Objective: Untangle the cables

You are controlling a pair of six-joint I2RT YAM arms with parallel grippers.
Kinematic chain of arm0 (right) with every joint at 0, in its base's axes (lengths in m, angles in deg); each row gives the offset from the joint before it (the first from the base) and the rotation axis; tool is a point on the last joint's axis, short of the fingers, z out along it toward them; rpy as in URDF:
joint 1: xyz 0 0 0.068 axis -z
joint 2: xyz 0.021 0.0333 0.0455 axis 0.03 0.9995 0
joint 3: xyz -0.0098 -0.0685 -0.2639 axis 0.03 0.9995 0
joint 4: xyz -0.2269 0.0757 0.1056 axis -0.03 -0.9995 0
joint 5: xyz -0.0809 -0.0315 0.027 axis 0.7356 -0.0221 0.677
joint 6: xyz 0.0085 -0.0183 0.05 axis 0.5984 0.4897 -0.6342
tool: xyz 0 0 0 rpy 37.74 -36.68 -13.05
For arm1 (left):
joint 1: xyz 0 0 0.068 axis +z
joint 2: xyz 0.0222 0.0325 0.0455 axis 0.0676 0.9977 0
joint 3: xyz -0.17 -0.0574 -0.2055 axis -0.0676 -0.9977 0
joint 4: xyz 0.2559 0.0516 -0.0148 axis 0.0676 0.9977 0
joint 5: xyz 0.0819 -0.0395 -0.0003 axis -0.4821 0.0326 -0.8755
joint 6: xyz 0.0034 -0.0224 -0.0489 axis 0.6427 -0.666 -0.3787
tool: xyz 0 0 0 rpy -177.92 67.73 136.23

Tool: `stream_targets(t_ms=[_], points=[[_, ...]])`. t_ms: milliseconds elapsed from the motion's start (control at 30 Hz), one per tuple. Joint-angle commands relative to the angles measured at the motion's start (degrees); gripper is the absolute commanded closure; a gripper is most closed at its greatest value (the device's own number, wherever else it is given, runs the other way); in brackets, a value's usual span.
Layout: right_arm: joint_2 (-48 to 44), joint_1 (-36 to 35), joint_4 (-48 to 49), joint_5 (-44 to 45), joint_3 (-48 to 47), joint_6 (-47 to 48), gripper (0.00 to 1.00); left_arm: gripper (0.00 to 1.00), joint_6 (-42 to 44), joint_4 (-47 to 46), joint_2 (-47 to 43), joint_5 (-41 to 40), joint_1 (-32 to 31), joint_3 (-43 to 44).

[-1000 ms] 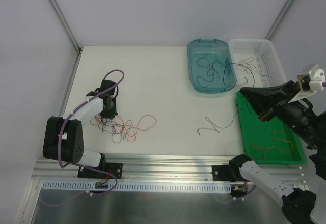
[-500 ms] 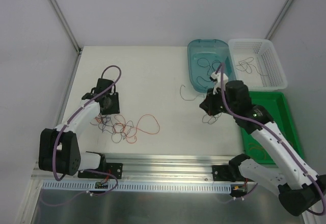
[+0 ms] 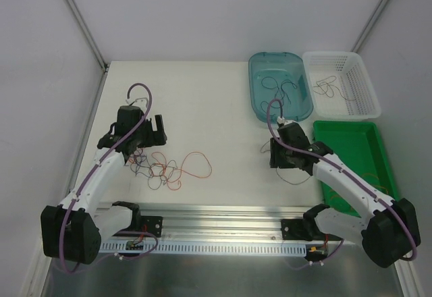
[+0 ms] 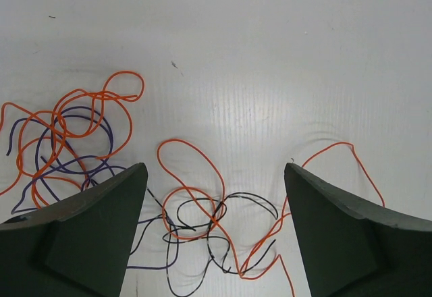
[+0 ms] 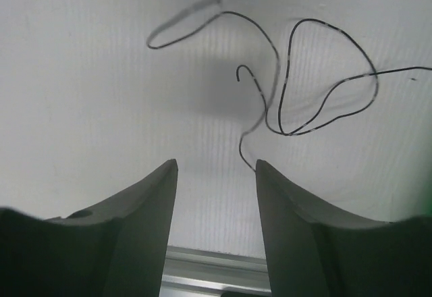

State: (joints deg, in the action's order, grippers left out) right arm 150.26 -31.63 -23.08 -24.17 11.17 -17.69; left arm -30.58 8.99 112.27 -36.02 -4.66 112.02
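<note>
A tangle of thin orange, black and purple cables [image 3: 166, 169] lies on the white table at the left. My left gripper [image 3: 144, 144] hangs just behind it, open. In the left wrist view the orange and black loops [image 4: 202, 206] lie on the table between and below the spread fingers of that gripper [image 4: 214, 169], and nothing is gripped. A single black cable [image 5: 283, 88] lies loose on the table ahead of my right gripper [image 5: 216, 162], which is open and empty; one cable end reaches its right fingertip. In the top view the right gripper [image 3: 283, 156] sits over this cable [image 3: 295, 174].
A teal bin [image 3: 260, 64] and a white basket [image 3: 361, 67] at the back right each hold sorted cables. A green tray [image 3: 351, 131] stands at the right with an orange cable partly hidden by the right arm. The metal rail [image 3: 223, 214] runs along the near edge.
My left gripper opened and drew back from the tangle. The right arm swung from over the green tray to the middle of the table, came down, and its jaws opened.
</note>
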Motion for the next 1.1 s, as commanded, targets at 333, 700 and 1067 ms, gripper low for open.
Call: stream_targets(t_ms=[333, 700, 1067], points=[[4.7, 0.2, 1.1, 10.6, -0.1, -5.5, 0.07, 0.15, 0.6, -2.3, -1.5, 4.7, 0.4, -0.7], [15.3, 3.2, 6.6, 8.8, -0.8, -2.0, 0.12, 0.16, 0.7, -2.4, -1.3, 5.5, 0.3, -0.8], [22.9, 3.5, 9.4, 6.6, -1.8, -0.8, 0.51, 0.16, 0.9, -2.4, -0.9, 6.2, 0.4, -0.7]])
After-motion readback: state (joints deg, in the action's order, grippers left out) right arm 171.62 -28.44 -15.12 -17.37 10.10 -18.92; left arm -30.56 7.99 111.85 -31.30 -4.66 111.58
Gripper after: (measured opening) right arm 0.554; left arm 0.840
